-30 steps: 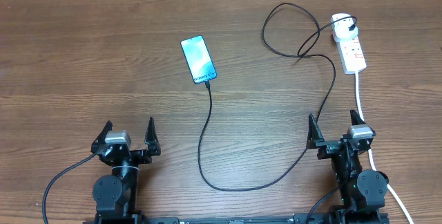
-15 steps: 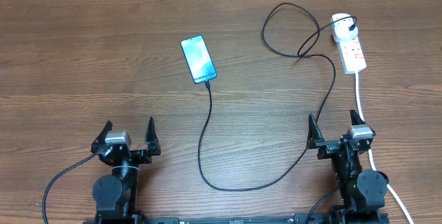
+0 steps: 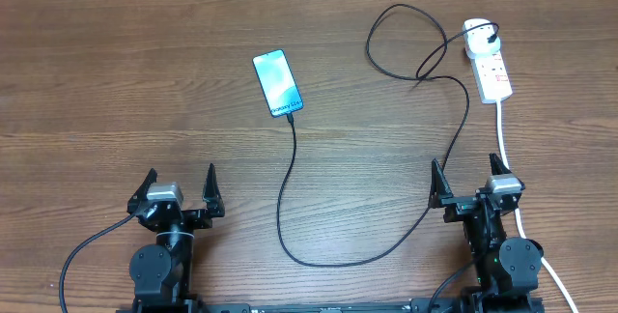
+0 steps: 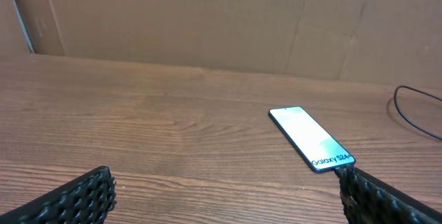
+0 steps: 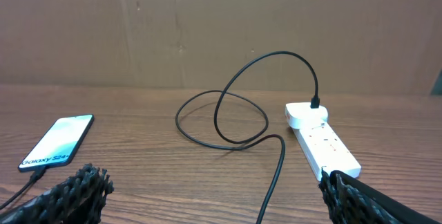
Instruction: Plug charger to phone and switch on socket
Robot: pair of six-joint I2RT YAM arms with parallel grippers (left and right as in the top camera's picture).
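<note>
The phone (image 3: 277, 83) lies face up left of the table's centre, its light screen reading "Galaxy S24" in the left wrist view (image 4: 311, 137). The charger's thin black cable (image 3: 292, 139) meets the phone's near edge, curves round the table's front and loops back to a white adapter (image 3: 476, 35) on the socket (image 3: 493, 73), a white power strip at the far right. My left gripper (image 3: 180, 173) and right gripper (image 3: 464, 166) stand open near the front edge, holding nothing. The right wrist view shows the phone (image 5: 55, 141), the cable loops (image 5: 242, 99) and the socket (image 5: 324, 144).
A thick white cord (image 3: 503, 129) runs from the socket toward the front edge beside my right arm. A brown cardboard wall (image 4: 207, 16) stands behind the table. Bare wood lies between both grippers and the phone.
</note>
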